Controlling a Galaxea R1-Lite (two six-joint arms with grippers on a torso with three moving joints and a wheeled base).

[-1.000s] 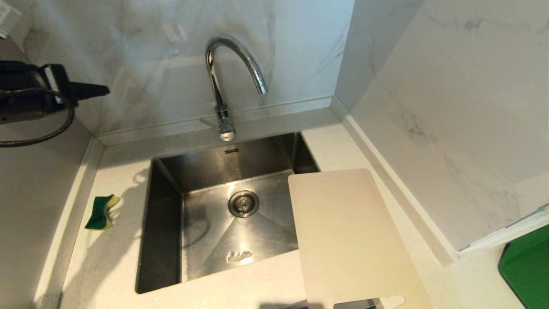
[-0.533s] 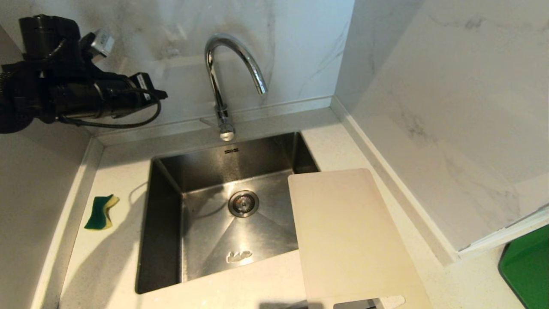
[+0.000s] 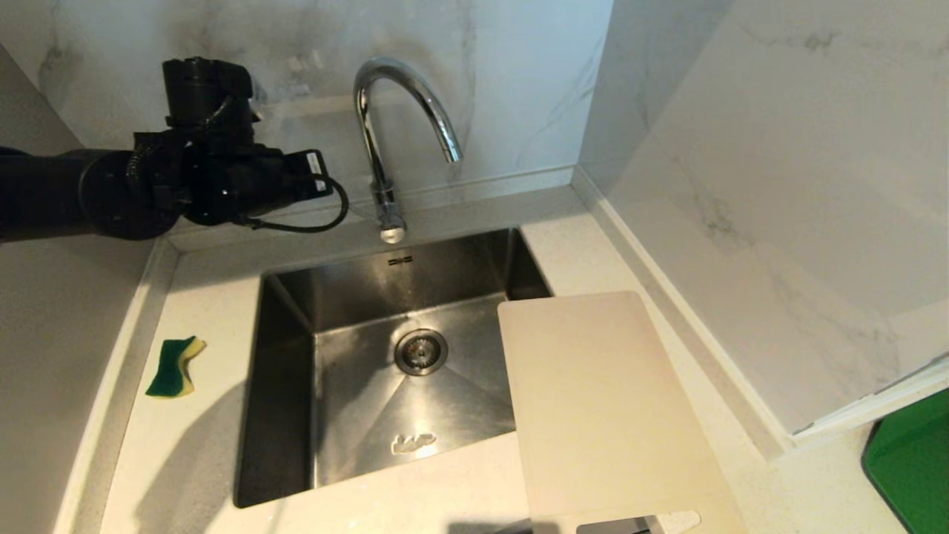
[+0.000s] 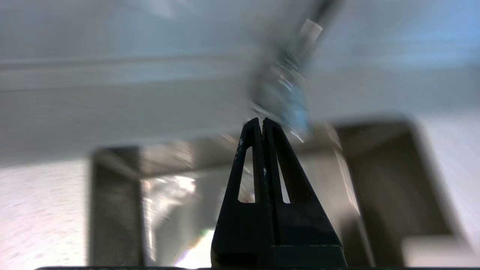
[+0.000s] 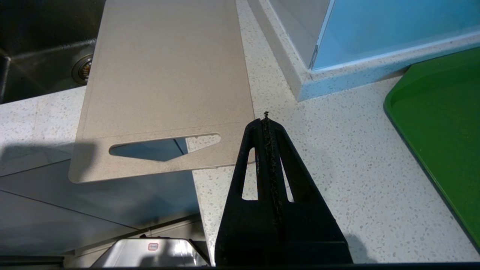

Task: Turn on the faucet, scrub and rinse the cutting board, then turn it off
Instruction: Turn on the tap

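Note:
The chrome gooseneck faucet [image 3: 378,148] stands behind the sink, its thin lever [image 3: 362,212] sticking out at the base, and no water shows. My left gripper [image 3: 320,178] hovers just left of the faucet stem, shut and empty. In the left wrist view its tips [image 4: 261,120] sit right before the blurred faucet base [image 4: 285,90]. The off-white cutting board [image 3: 600,400] lies on the counter, overlapping the sink's right edge. My right gripper [image 5: 265,119] is shut, parked above the counter beside the cutting board's [image 5: 165,75] handle end.
The steel sink [image 3: 289,371] has a drain at its middle. A green and yellow sponge [image 3: 174,366] lies on the counter to the sink's left. A green tray [image 3: 912,467] sits at the far right. Marble walls close in behind and on the right.
My left arm has swung in from the far left toward the faucet, and the gripper now sits near its stem. The board, the sponge and the right arm have not moved.

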